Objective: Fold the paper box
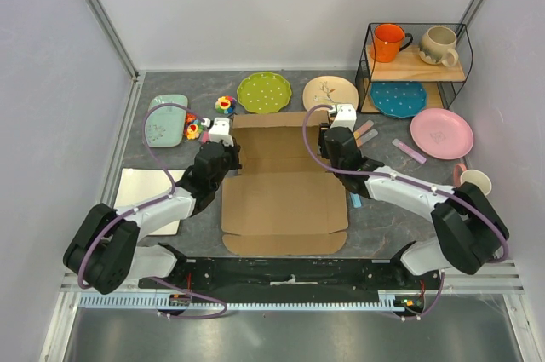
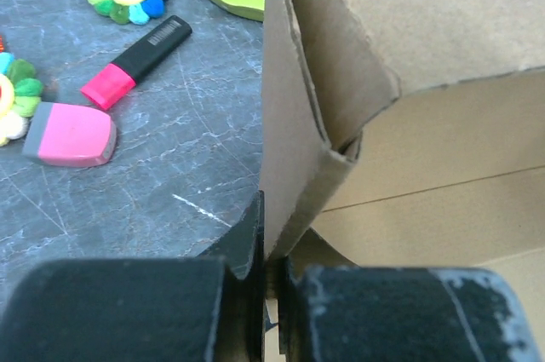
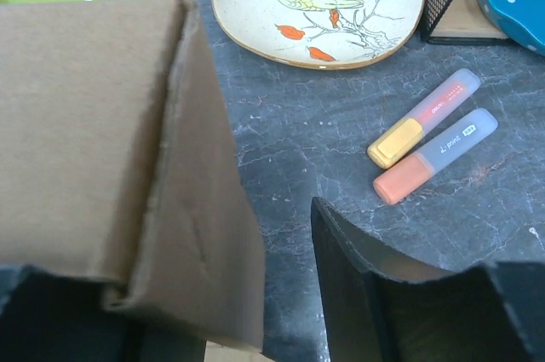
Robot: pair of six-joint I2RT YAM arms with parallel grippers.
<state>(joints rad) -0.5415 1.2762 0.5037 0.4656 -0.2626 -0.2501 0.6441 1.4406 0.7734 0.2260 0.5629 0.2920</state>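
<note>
Paper box [image 1: 285,200] mid-table btw arms, base flat, far side flaps raised. L gripper [image 2: 271,284] pressed together, pinching upright left flap edge. R gripper [image 3: 255,285] spread: right flap against one finger, other finger clear. Green plate [image 1: 264,91], bird plate [image 1: 330,92] just beyond box.

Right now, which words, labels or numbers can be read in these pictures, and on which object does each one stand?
"point": on the orange highlighter, right wrist view; the tiny print beside it is unreadable.
Yellow highlighter: dark print, too blurred to read.
Pink highlighter: a barcode, digits too small.
Cardboard box: no print visible.
</note>
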